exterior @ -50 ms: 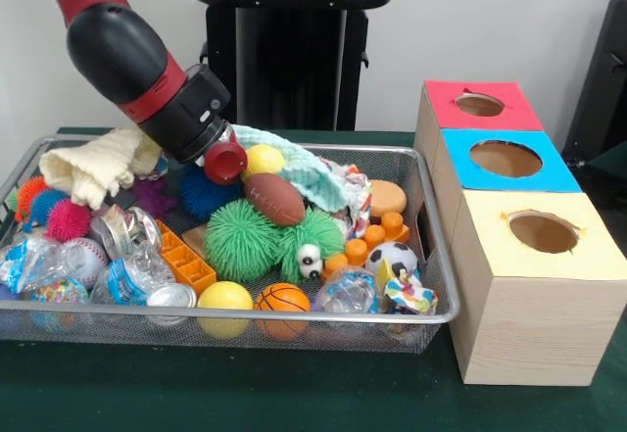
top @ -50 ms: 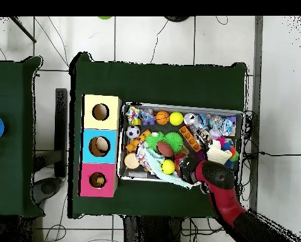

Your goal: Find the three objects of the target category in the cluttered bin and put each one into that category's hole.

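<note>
One wire bin [exterior @ -50 ms: 436, 285], three holes [exterior @ -50 ms: 506, 158], one arm [exterior @ -50 ms: 137, 65].

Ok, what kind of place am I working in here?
Most likely a robot lab's sorting test station: a green-covered table holds a wire mesh bin full of toys and a wooden box with three colour-coded holes, on a tiled floor with loose cables.

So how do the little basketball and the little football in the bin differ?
The basketball is round and orange with black lines; the football is oval and brown with faint lettering along its side. The basketball sits at the bin's front edge beside a yellow ball; the football lies mid-bin, resting atop the green spiky balls. Both are small toy sports balls, neither held.
</note>
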`<action>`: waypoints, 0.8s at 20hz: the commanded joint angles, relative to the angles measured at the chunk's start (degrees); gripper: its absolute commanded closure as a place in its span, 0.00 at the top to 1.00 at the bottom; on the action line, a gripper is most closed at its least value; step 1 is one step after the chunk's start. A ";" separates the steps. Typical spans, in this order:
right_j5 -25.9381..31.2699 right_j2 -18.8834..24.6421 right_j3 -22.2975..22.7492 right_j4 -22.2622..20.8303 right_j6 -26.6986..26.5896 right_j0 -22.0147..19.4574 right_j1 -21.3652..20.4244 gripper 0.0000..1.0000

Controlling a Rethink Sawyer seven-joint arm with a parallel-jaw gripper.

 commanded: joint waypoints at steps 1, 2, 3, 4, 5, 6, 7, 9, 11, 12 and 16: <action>-3.21 10.18 10.01 2.00 11.25 0.51 8.91 1.00; -3.74 10.64 10.22 1.95 11.44 0.31 9.17 1.00; -4.93 11.66 10.75 1.93 11.86 -0.26 9.74 1.00; -5.48 12.16 11.03 1.87 12.11 -0.50 10.01 1.00; -6.49 13.05 11.47 1.86 12.56 -0.89 10.53 1.00; -7.00 13.58 11.84 1.93 12.97 -1.12 10.82 1.00; -7.66 14.43 12.22 2.18 13.61 -1.39 11.43 1.00; -8.64 15.55 12.57 2.17 14.10 -1.69 12.44 1.00; -9.59 16.91 13.04 2.33 14.71 -2.23 13.45 1.00; -10.01 17.54 13.28 2.33 14.90 -2.55 13.92 1.00; -12.72 21.25 13.62 1.54 14.79 -4.30 17.69 1.00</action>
